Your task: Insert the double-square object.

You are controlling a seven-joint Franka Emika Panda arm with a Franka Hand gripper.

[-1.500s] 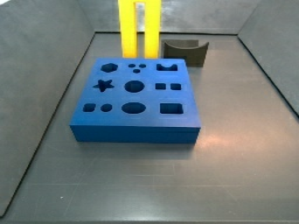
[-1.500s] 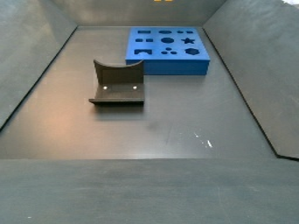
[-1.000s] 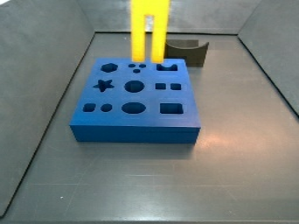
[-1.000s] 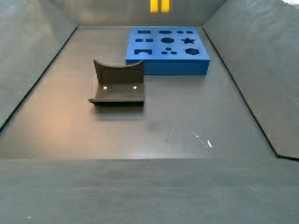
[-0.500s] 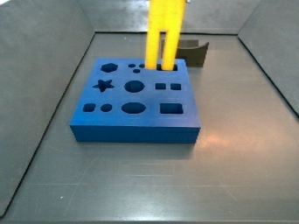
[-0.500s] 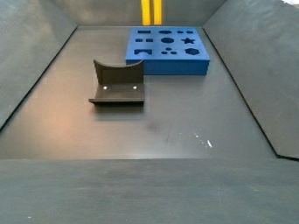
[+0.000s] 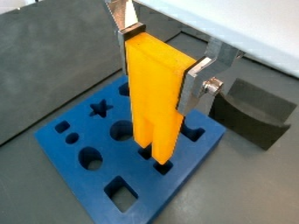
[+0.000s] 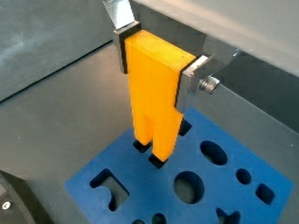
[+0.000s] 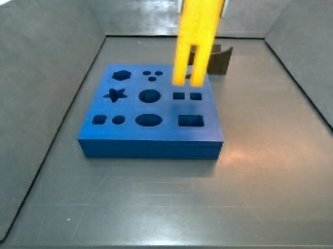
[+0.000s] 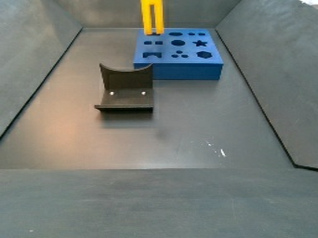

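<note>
Yellow plastic filled the middle of both wrist views: the double-square object (image 7: pixel 158 101) hung upright in the gripper (image 7: pixel 163 54), its slotted lower end down over the flat blue block (image 7: pixel 82 162) with the shaped holes. The jaws were shut on the upper part of the piece, one silver finger (image 8: pixel 194 80) flat against one narrow edge and the other against the opposite edge, so the bars hung well below the pads. In a side view the object (image 9: pixel 196 44) stood above the far right part of the block (image 9: pixel 150 136), near the pair of small square holes (image 9: pixel 188 96), while the dark grey block with a curved notch (image 9: pixel 221 56) sat just beyond the blue block's far edge. In the other side view the piece (image 10: pixel 151 17) showed only its lower end, above the far left corner of the block (image 10: pixel 180 67), with the dark fixture (image 10: pixel 125 89) well apart on the floor nearer the camera. The likely trouble was misalignment: whether the two legs sat squarely over the twin square holes could not be told, and a small offset or twist would land them on the block's top face and jam, or push the block aside. With so much piece below the pads, a snag could also tilt it in the grip.
</note>
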